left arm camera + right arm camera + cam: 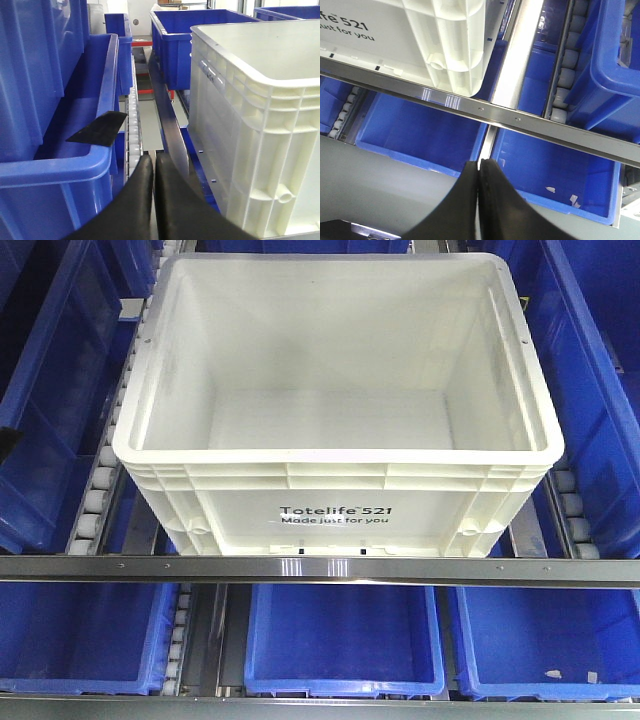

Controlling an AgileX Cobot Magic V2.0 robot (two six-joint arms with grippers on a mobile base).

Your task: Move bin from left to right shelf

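Currently the white Totelife 521 tote [337, 410] stands empty on a roller lane of the shelf [320, 568], its front wall just behind the silver front rail, with blue bins [345, 635] beside and below it. Both the left gripper [154, 165] and the right gripper [479, 167] have their fingers pressed together and hold nothing, each clear of the tote. To grasp well, spread both grippers first, then seat them evenly under the ribbed rim on opposite side walls and lift level so the base clears the rail.
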